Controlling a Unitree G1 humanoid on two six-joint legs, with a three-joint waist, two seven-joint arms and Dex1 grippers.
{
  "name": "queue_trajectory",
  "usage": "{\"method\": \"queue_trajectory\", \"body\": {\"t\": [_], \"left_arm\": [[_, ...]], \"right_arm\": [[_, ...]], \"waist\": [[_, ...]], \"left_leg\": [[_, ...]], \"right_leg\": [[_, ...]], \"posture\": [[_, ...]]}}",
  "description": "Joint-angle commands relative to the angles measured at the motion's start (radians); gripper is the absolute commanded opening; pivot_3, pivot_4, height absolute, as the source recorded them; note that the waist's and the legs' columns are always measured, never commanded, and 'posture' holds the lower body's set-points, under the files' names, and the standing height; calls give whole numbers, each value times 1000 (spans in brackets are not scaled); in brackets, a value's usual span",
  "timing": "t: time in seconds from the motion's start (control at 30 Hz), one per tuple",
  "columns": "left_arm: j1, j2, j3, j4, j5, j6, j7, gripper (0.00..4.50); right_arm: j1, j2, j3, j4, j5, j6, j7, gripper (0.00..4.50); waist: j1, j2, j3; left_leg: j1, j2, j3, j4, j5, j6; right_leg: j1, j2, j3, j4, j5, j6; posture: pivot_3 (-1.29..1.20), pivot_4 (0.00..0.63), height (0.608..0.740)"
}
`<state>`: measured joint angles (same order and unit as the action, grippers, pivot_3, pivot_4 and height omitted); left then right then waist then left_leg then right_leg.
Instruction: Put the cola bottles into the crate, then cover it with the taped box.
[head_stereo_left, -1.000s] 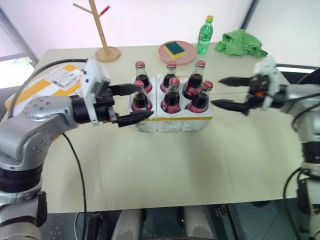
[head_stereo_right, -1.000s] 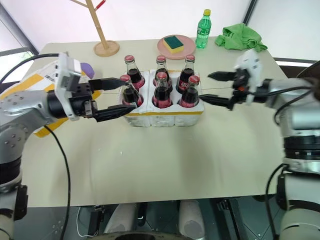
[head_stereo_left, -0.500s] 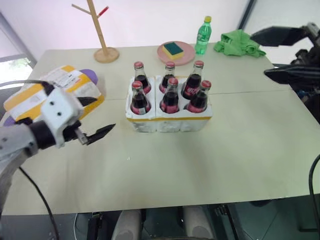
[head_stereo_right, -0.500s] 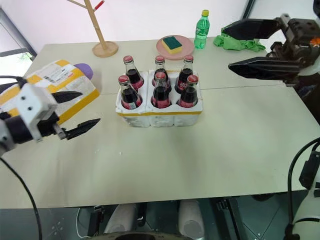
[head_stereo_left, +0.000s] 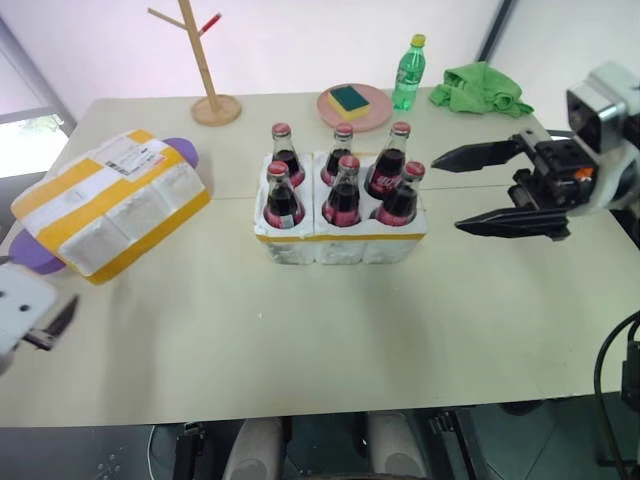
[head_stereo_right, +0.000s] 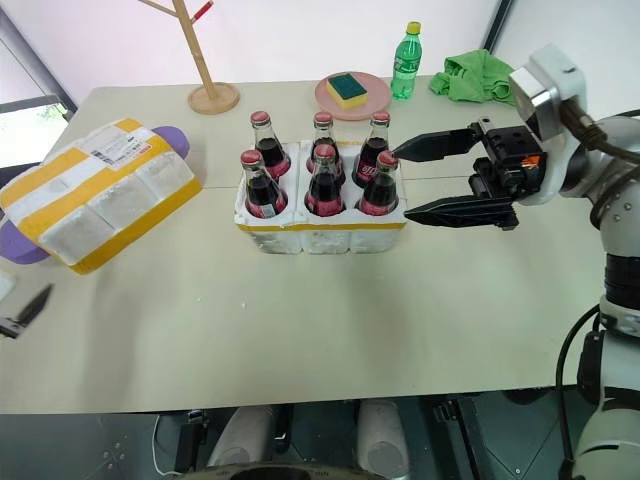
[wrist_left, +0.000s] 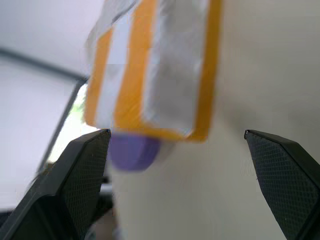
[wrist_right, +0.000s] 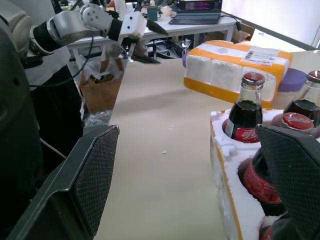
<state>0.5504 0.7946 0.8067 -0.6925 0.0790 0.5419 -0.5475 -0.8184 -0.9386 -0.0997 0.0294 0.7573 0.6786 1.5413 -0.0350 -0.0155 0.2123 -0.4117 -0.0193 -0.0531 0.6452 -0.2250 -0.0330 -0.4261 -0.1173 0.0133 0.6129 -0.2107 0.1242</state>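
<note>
Step in hand: bottle loading judged complete; the cover has not been lifted.
Crate: sits mid-tabletop, toward the far edge, yellow strip round its upper rim.
Crate contents: six cola bottles, upright, one per well, two rows of three; no well vacant.
Taped box: lies near the tabletop's left edge, well apart from the crate, shipping label uppermost, partly resting on a purple object.
Left gripper: at the near left corner of the tabletop, beside the box's near end; jaws spread wide, holding nothing.
Right gripper: hovers just beside the crate's right end, pointing at it; jaws fully apart, empty.
Next move, as judged: both grippers need to take the box by opposite sides, carry it level over the bottle caps and lower it squarely.
Risk: a tilted descent could catch a cap.
Pink plate: near the far edge, holds a sponge.
</note>
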Motion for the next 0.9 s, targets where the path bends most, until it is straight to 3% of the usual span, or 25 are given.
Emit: {"method": "queue_trajectory", "body": {"t": [0.03,0.33,0.9], "left_arm": [[11,4,-45,105,112,-97,55,4500],[-136,95,-202,494,239,-324,153,4500],[-645,160,-549,1100,343,-522,361,4500]], "right_arm": [[-31,1,-6,-3,-4,-21,14,4465],[-25,-8,-17,-39,-1,-20,10,4465],[10,-5,-71,-117,54,36,-89,4465]], "waist": [[-2,0,0],[0,0,0],[6,0,0]], "left_leg": [[-1,0,0,0,0,0],[-6,0,0,0,0,0],[-8,0,0,1,0,0]], "right_leg": [[-1,0,0,0,0,-1],[-6,0,-1,0,1,-1],[-9,0,-1,4,4,3]], "posture": [[0,150,740],[0,150,740],[0,150,740]]}}
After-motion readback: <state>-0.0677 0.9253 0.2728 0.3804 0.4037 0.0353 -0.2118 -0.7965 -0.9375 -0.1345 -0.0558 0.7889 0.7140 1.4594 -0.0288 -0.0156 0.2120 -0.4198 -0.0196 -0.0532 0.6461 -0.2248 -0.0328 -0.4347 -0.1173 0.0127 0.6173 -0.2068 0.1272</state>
